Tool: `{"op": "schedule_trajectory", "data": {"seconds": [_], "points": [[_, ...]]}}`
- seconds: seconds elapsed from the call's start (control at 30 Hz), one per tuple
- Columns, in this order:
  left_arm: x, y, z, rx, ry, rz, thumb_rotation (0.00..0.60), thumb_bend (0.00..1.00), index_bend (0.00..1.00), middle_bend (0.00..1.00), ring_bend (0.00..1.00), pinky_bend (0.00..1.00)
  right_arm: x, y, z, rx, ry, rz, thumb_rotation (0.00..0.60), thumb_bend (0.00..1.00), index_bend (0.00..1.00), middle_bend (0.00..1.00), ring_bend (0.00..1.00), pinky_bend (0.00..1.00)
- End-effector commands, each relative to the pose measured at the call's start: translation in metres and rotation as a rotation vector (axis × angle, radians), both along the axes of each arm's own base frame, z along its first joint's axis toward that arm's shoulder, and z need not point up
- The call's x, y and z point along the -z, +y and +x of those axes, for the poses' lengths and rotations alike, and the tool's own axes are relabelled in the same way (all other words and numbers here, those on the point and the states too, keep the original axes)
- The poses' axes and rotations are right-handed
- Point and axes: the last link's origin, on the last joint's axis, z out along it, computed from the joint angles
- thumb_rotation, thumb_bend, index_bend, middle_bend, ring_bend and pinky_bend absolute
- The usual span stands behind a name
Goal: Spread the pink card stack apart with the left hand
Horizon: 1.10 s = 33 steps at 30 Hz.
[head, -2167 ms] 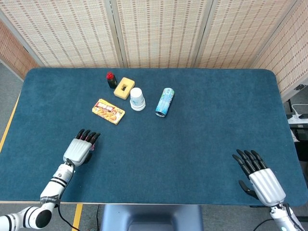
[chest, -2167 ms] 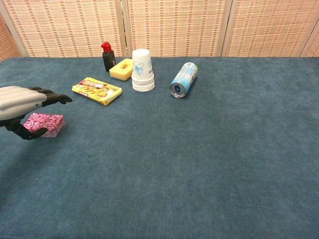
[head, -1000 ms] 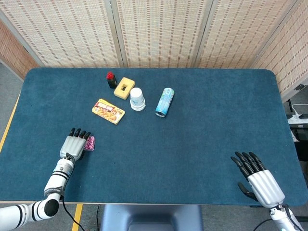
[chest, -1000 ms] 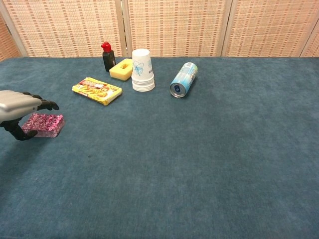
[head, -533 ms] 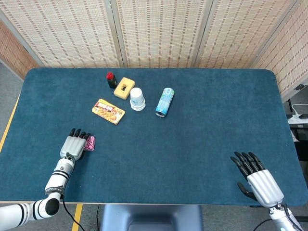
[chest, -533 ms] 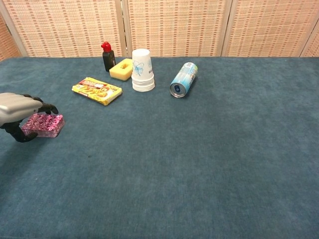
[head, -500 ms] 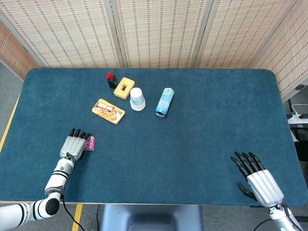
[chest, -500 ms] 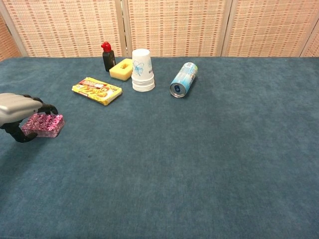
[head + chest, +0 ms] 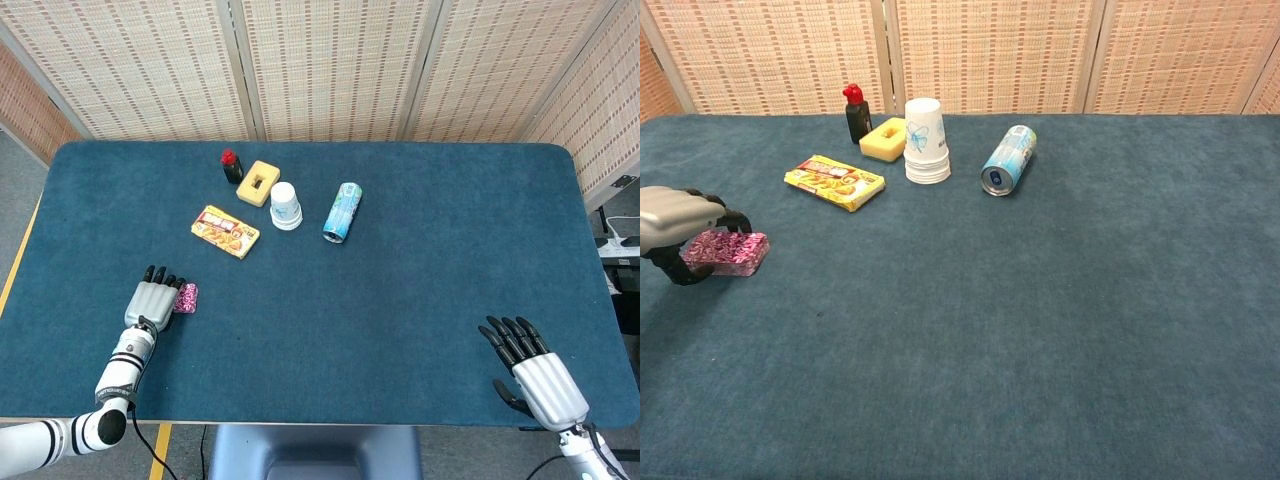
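Observation:
The pink card stack (image 9: 732,251) lies on the blue cloth at the near left, still one compact block. My left hand (image 9: 675,225) covers its left end, with fingers (image 9: 730,221) curled down onto its top and the thumb hooked at its near side. From the head view, the left hand (image 9: 152,300) sits just left of the pink card stack (image 9: 186,297), which shows only as a narrow strip. My right hand (image 9: 530,375) hovers above the near right corner, fingers spread, holding nothing. It does not show in the chest view.
Further back on the left are a yellow snack box (image 9: 834,182), a dark bottle with a red cap (image 9: 856,113), a yellow block (image 9: 884,139), a stack of paper cups (image 9: 926,141) and a blue can lying on its side (image 9: 1008,160).
My left hand has drawn back to the left and sunk, and its straight fingers have curled down onto the pink stack. In the last half second almost nothing moved. The right hand stays put.

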Motion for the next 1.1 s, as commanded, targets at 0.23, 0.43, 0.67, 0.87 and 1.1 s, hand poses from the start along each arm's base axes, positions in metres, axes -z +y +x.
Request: {"op": "schedule_trajectory", "data": {"seconds": [0.23,0.43,0.67,0.87,1.1], "points": [[0.0015,0.0017,0.0005,-0.004,-0.002,-0.001,0.6,0.45,0.2,0.2,0.02,0.02,0.0005,0.0005,0.0,0.001,0.002,0.001,0.6,0.3,0.0,0.0,0.0,0.0],[0.001,0.0019,0.0009,0.002,-0.01,0.009,0.6,0.45,0.24,0.25,0.04,0.02,0.0012,0.0003,-0.0003,0.002,0.005,0.002,0.6,0.3,0.0,0.0,0.0,0.0],[0.001,0.003,0.0026,0.021,-0.025,0.023,0.6,0.45,0.29,0.31,0.07,0.02,0.0014,0.0002,-0.0006,0.008,0.008,0.004,0.6,0.3,0.0,0.0,0.0,0.0],[0.0005,0.0039,0.0033,0.039,-0.04,0.038,0.6,0.45,0.37,0.38,0.09,0.02,0.0016,0.0001,-0.0007,0.01,0.01,0.005,0.6,0.3,0.0,0.0,0.0,0.0],[-0.0036,0.0038,0.0029,0.06,-0.05,0.059,0.6,0.45,0.41,0.43,0.12,0.02,0.0023,-0.0001,-0.001,0.012,0.012,0.009,0.6,0.3,0.0,0.0,0.0,0.0]]}}
